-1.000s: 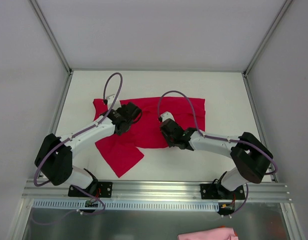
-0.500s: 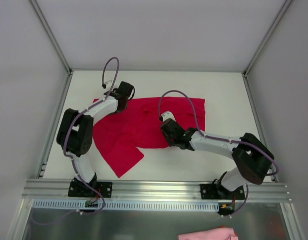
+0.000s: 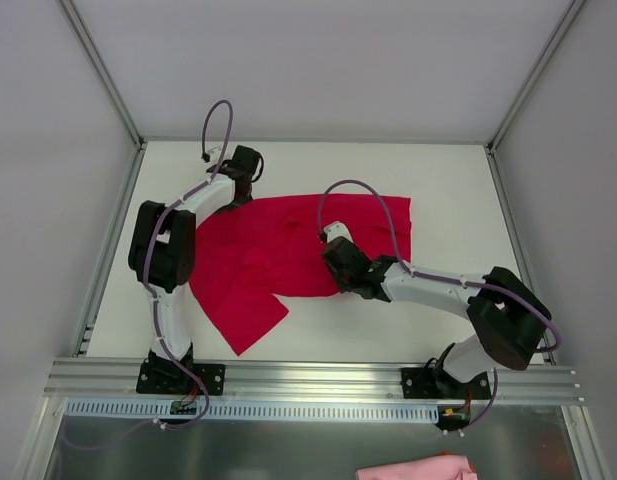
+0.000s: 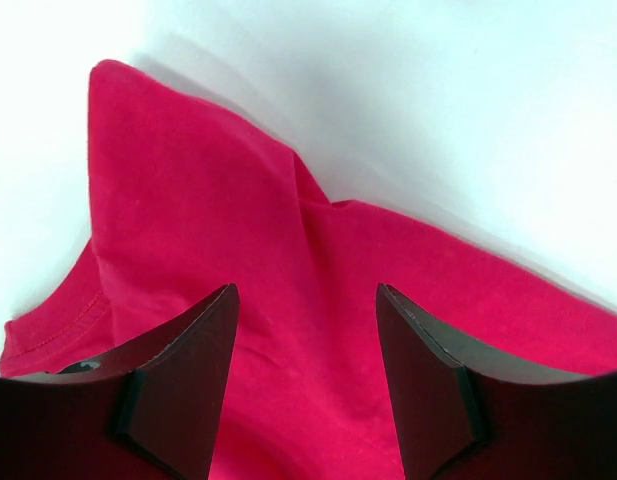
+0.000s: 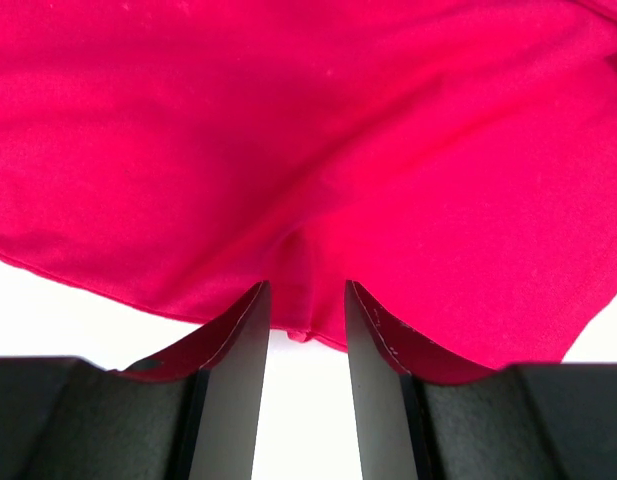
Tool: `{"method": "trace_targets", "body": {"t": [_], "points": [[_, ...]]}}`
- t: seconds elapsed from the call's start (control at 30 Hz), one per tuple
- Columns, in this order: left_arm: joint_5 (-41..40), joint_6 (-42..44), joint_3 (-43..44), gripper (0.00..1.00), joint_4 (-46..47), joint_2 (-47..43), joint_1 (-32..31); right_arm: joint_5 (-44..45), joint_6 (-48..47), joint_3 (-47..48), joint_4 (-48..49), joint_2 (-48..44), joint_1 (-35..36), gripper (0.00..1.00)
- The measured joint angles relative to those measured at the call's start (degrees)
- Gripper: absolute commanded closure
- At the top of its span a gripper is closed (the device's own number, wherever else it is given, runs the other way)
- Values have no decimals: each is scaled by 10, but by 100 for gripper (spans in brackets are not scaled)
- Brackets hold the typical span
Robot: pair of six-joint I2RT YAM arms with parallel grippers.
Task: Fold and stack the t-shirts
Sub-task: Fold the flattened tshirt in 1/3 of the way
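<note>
A crimson t-shirt (image 3: 288,240) lies spread on the white table, with a flap of it pointing toward the near left. My left gripper (image 3: 245,162) reaches to the shirt's far-left corner. In the left wrist view its jaws stand open (image 4: 306,290) just above the red cloth (image 4: 238,200), with a sleeve corner ahead and nothing held between them. My right gripper (image 3: 335,257) rests at the shirt's near hem. In the right wrist view its fingertips (image 5: 303,285) stand apart on either side of a small pucker in the hem (image 5: 298,335), and bare table shows in the gap.
A metal rail (image 3: 318,380) runs along the near edge by the arm bases. Beyond it, at the bottom right, lies a pink cloth (image 3: 413,468). Grey walls close in the table (image 3: 448,170) on the left, right and far sides.
My left arm has swung from the shirt's middle out to its far-left corner, and the cloth there now lies flatter. The right arm has not moved.
</note>
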Motion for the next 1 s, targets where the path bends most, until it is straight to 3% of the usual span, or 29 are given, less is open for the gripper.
{"method": "trace_targets", "body": {"t": [0.27, 0.33, 0.37, 0.5, 0.67, 0.77, 0.8, 0.87, 0.9, 1.0], "points": [[33, 3, 38, 49, -16, 40, 11, 10, 0, -16, -4, -49, 0, 60], [35, 3, 38, 57, -21, 41, 11, 11, 0, -16, -4, -52, 0, 60], [35, 5, 38, 68, -22, 41, 12, 11, 0, -17, -4, -52, 0, 60], [39, 12, 43, 88, -26, 42, 15, 13, 0, -18, -5, -52, 0, 60], [44, 16, 63, 100, -36, 57, 23, 15, 0, -20, -5, -52, 0, 60], [47, 16, 65, 97, -41, 63, 26, 16, 0, -22, -7, -53, 0, 60], [47, 16, 65, 83, -43, 63, 26, 16, 0, -22, -8, -53, 0, 60], [49, 17, 65, 74, -47, 64, 27, 17, 0, -22, -8, -53, 0, 60], [49, 17, 64, 61, -47, 64, 26, 17, 0, -22, -8, -53, 0, 60], [49, 17, 57, 49, -45, 64, 26, 17, 0, -22, -8, -53, 0, 60]]}}
